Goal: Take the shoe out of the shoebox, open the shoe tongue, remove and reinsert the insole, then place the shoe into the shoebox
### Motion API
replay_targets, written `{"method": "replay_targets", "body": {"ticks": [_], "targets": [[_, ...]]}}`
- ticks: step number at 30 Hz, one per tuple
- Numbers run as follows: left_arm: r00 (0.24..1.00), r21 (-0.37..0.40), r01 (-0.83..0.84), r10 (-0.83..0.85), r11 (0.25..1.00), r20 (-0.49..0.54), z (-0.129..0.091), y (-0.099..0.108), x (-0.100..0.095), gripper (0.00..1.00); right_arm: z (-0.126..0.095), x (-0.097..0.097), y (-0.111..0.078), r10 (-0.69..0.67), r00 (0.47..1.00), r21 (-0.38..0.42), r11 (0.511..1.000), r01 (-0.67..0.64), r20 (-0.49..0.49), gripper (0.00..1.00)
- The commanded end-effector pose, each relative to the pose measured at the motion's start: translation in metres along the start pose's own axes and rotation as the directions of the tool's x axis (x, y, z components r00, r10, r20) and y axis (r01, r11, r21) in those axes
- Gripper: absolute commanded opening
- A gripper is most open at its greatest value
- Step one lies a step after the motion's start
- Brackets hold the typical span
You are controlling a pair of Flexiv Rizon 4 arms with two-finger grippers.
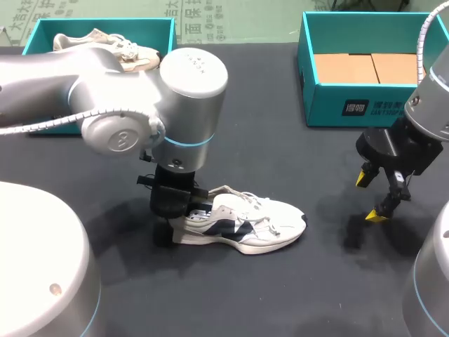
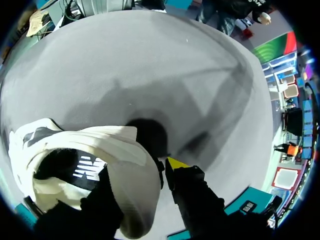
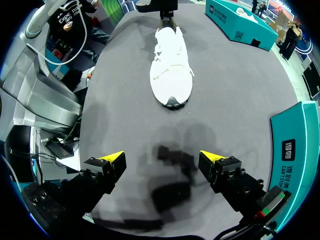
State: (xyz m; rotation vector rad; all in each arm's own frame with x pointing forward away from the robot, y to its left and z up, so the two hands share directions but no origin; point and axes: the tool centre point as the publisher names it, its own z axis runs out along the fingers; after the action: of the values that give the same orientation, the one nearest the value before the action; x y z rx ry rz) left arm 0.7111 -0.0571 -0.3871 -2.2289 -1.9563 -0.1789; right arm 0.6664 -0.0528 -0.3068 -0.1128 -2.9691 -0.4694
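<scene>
Steadying grip: the left gripper (image 1: 167, 226) stands upright over the shoe's heel (image 2: 132, 200); in the left wrist view the heel collar sits between its two fingers, which appear clamped on it from both sides.
Task's thing: the shoe (image 1: 242, 221) lies on its sole on the dark table (image 1: 280, 295), toe pointing toward the right arm, well apart from both boxes.
Free hand: the right gripper (image 1: 372, 196) hovers above the table beyond the toe, jaws wide apart and holding nothing.
Step in hand: likely opening the tongue (image 1: 231, 200), since the shoe is out of its box and is still laced.
Doing it well: the heel hold should stay firm while the right gripper comes in low along the shoe's length, pinches the tongue's top edge only, and lifts it up and forward without snagging the laces (image 1: 261, 210).
Shoe materials: white mesh upper, soft and yielding; dark side panels; thick pale foam sole; padded heel collar that will compress under a pinch.
Insole: partly visible inside the shoe.
Boxes: the open teal shoebox (image 1: 351, 105) at the far right has stiff walls and a brown cardboard floor; the teal box (image 1: 42, 28) at the far left holds a second shoe (image 1: 105, 43).
Surface: matte dark cloth, probably grippy.
</scene>
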Motion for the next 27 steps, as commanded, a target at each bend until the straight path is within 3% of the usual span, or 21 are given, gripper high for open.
{"method": "replay_targets", "body": {"ticks": [1, 6, 15, 19, 22, 27], "targets": [[1.0, -0.033, -0.013, 0.014, 0.999, 0.017, -0.009, -0.005, 0.009, 1.0, 0.0, 0.001, 0.0, 0.0, 1.0, 0.001, 1.0, 0.0, 0.001, 1.0], [0.998, -0.068, -0.022, 0.026, 0.997, 0.065, -0.035, -0.01, 0.012, 1.0, 0.0, 0.001, 0.0, 0.0, 1.0, 0.001, 1.0, 0.0, 0.001, 1.0], [0.967, -0.063, 0.047, -0.029, 0.997, 0.254, -0.095, -0.032, 0.027, 1.0, 0.0, 0.001, 0.0, 0.0, 1.0, 0.001, 1.0, 0.0, 0.001, 1.0], [0.923, 0.001, 0.174, -0.164, 0.985, 0.347, -0.112, -0.044, 0.034, 1.0, 0.0, 0.001, 0.0, 0.0, 1.0, 0.001, 1.0, 0.0, 0.001, 1.0], [0.867, 0.155, 0.282, -0.321, 0.947, 0.381, -0.115, -0.05, 0.042, 1.0, 0.0, 0.001, 0.0, 0.0, 1.0, 0.001, 1.0, 0.0, 0.001, 1.0], [0.867, 0.155, 0.282, -0.321, 0.947, 0.381, -0.115, -0.05, 0.042, 1.0, 0.0, 0.001, 0.0, 0.0, 1.0, 0.001, 1.0, 0.0, 0.001, 1.0]]}}
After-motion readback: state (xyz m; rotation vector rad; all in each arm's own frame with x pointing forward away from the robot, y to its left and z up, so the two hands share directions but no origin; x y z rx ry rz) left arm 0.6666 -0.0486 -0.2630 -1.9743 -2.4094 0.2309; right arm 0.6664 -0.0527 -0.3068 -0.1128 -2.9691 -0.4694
